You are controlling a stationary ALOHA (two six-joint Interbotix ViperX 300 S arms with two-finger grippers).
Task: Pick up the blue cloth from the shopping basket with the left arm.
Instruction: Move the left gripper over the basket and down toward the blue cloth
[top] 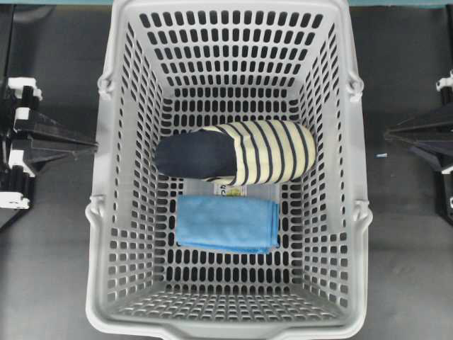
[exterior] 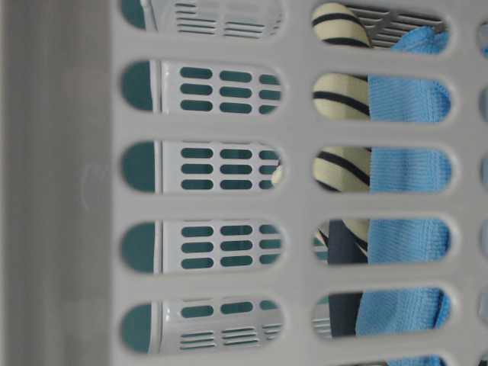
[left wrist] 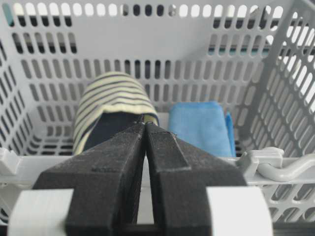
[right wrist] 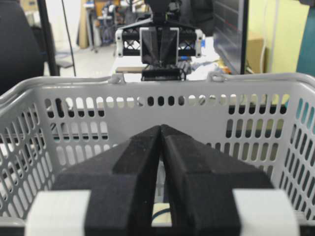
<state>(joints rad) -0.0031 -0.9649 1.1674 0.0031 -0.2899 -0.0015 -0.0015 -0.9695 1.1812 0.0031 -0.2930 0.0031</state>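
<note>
The blue cloth (top: 226, 224) lies folded flat on the floor of the grey shopping basket (top: 99, 312), just in front of a cream-and-navy striped bundle (top: 237, 151). My left gripper (top: 95, 146) is shut and empty outside the basket's left wall, at rim height. In the left wrist view its closed tips (left wrist: 145, 124) point over the rim at the bundle (left wrist: 110, 98), and the cloth (left wrist: 199, 128) lies to the right. My right gripper (top: 386, 133) is shut and empty outside the right wall (right wrist: 161, 127).
A pale printed card (top: 230, 190) lies between the bundle and the cloth. The basket's tall slotted walls (exterior: 61, 191) surround both. A tiny blue scrap (top: 381, 154) lies on the dark table by the right gripper. The opposite arm (right wrist: 159, 44) shows beyond the far rim.
</note>
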